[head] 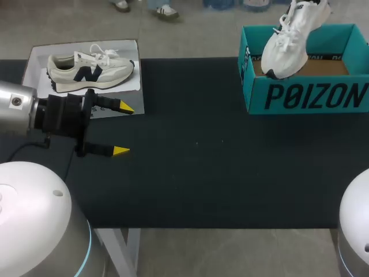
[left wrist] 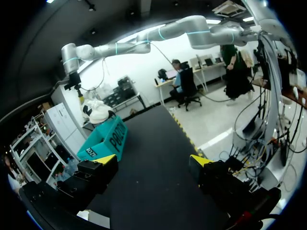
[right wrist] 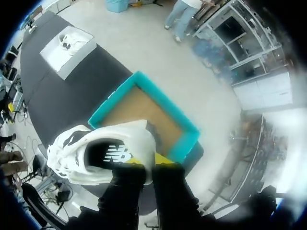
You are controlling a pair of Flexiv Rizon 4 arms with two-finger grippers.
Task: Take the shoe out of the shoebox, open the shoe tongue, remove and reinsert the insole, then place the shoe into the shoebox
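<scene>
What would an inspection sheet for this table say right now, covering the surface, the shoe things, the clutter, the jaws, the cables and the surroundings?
Surface: black table top, mostly bare in the middle.
Job's things: white shoe held up toe-down over the left end of the open teal shoebox; the box floor shows bare cardboard.
Clutter: cream shoe lying in a white-and-grey shoebox at the far left.
Jaws: the left jaws are open, holding nothing, beside the white-and-grey shoebox; the right jaws are shut on the white shoe's heel.
Cables: thin dark cable looping off the left arm's wrist.
Surroundings: nothing seen reaching over the table.
</scene>
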